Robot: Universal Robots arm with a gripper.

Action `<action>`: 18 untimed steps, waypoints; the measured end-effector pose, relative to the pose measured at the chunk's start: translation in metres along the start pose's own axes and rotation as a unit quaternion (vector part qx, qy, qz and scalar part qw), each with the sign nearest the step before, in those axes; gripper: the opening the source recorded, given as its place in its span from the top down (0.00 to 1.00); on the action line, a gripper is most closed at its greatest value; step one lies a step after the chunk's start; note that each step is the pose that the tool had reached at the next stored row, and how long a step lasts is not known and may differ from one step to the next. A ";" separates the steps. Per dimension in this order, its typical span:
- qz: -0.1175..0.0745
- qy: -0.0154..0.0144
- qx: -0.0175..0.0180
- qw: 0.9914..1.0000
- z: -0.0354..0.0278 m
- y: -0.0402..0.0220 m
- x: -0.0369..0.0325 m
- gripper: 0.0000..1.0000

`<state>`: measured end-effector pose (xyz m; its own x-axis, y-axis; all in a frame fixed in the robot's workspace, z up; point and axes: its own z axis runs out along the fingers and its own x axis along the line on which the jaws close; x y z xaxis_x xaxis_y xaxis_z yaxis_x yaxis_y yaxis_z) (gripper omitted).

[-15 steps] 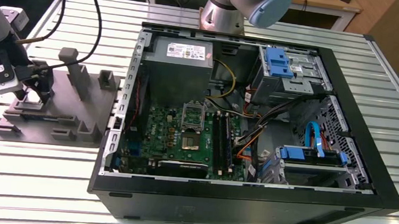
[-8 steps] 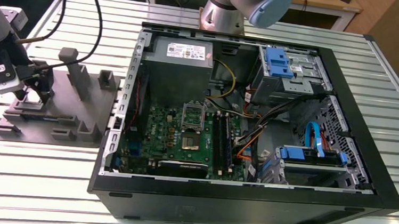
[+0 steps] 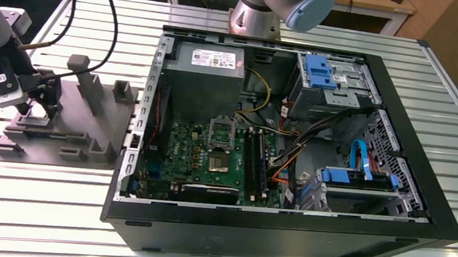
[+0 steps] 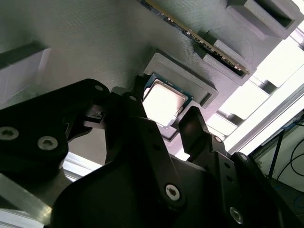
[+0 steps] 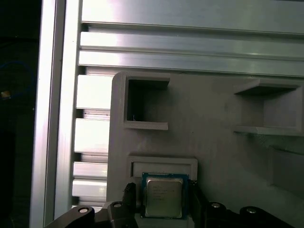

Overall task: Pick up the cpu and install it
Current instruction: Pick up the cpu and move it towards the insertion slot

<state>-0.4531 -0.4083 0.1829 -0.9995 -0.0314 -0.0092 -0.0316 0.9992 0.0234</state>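
Right now your gripper point(image 4: 165, 108) is down over the grey fixture block point(image 3: 64, 137), at the exterior view's left and well apart from the open computer case point(image 3: 287, 228). Its black fingers point(image 4: 192, 124) are parted, one on either side of the cpu point(image 4: 164, 99), close to two opposite edges; you cannot tell whether they touch it. The cpu lies flat with its silvery lid facing up, in a shallow raised-rim recess point(image 5: 164, 164) of the block. In the first wrist view the cpu point(image 5: 164, 196) sits square to the recess walls, blue rim showing round the lid. It is so nearly square that you get no clear long axis. Beside that recess the block has a deeper square pocket point(image 5: 145, 107) and another open pocket point(image 5: 270, 111). In the second wrist view a memory stick point(image 4: 199, 35) stands on edge in a slot of the block. The block rests on the slatted aluminium table point(image 3: 34, 211). Inside the case you have the green motherboard point(image 3: 202, 163) with its socket point(image 3: 221, 147), a grey power supply point(image 3: 205, 65) and two blue drive caddies point(image 3: 317, 71).
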 end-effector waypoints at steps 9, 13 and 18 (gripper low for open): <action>0.000 0.000 0.000 1.000 0.0000 0.0000 0.0000 0.52; 0.000 0.000 0.000 1.000 0.0000 0.0000 0.0000 0.53; 0.000 0.000 0.000 1.000 0.0000 0.0000 0.0000 0.53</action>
<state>-0.4530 -0.4083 0.1829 -0.9995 -0.0315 -0.0094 -0.0317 0.9992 0.0235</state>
